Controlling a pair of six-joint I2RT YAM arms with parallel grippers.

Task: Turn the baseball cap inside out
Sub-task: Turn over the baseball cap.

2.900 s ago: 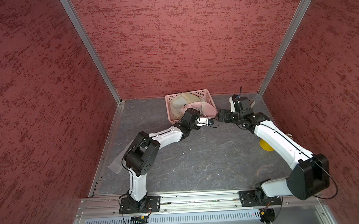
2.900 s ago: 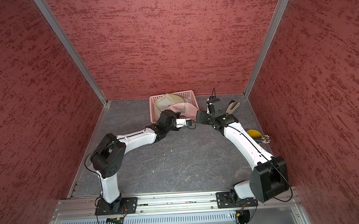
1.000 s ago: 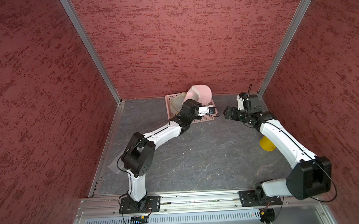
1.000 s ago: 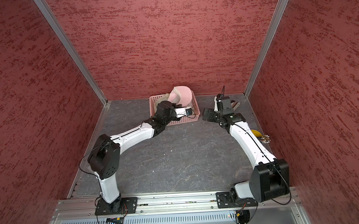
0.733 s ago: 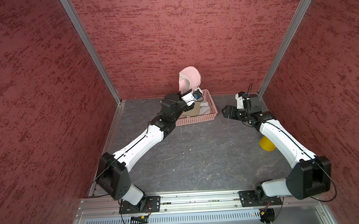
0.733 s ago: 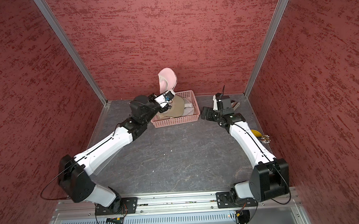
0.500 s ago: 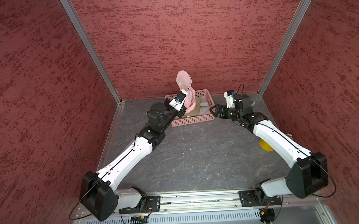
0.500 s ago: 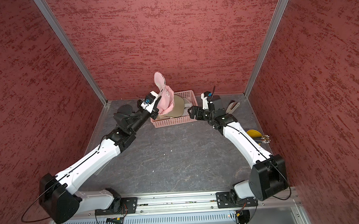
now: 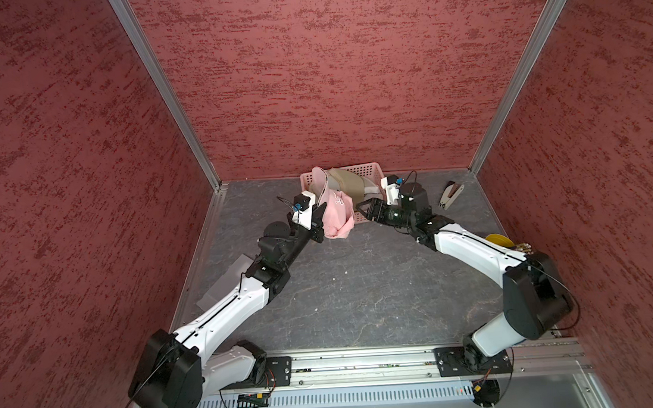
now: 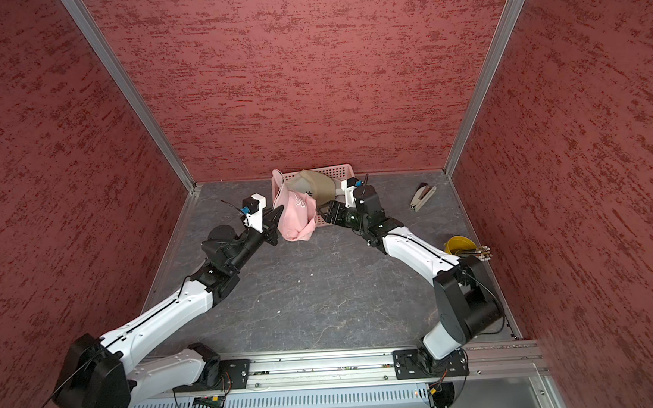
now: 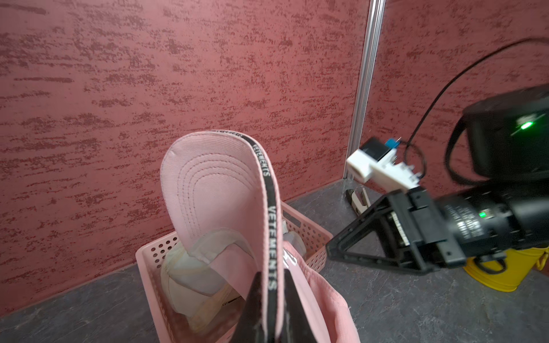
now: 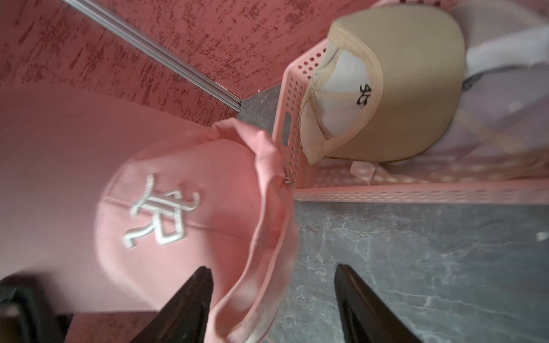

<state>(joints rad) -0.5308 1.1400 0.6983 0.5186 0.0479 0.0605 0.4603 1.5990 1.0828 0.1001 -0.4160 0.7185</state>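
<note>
The pink baseball cap (image 9: 337, 212) (image 10: 296, 214) hangs just in front of the basket, crown down and brim up. My left gripper (image 9: 320, 223) (image 10: 275, 223) (image 11: 271, 276) is shut on the edge of its brim (image 11: 214, 190), where a black lettered band runs. My right gripper (image 9: 362, 206) (image 10: 323, 209) (image 12: 271, 270) is open at the cap's right side. In the right wrist view the crown's rear rim (image 12: 261, 267) droops between its spread jaws, close to one finger and well apart from the other. The embroidered logo (image 12: 163, 213) faces the right wrist camera.
A pink perforated basket (image 9: 369, 168) (image 10: 338, 169) against the back wall holds a beige cap (image 9: 348, 180) (image 10: 314, 184) (image 12: 416, 89). A yellow cup (image 9: 498, 240) (image 10: 461, 245) stands by the right wall, a small clip (image 9: 450, 195) at the back right, a paper sheet (image 9: 224, 281) at the left.
My left arm lifted the pink cap out of the basket, then brought it down in front of it. The right gripper moved in to the cap, its jaws narrowing.
</note>
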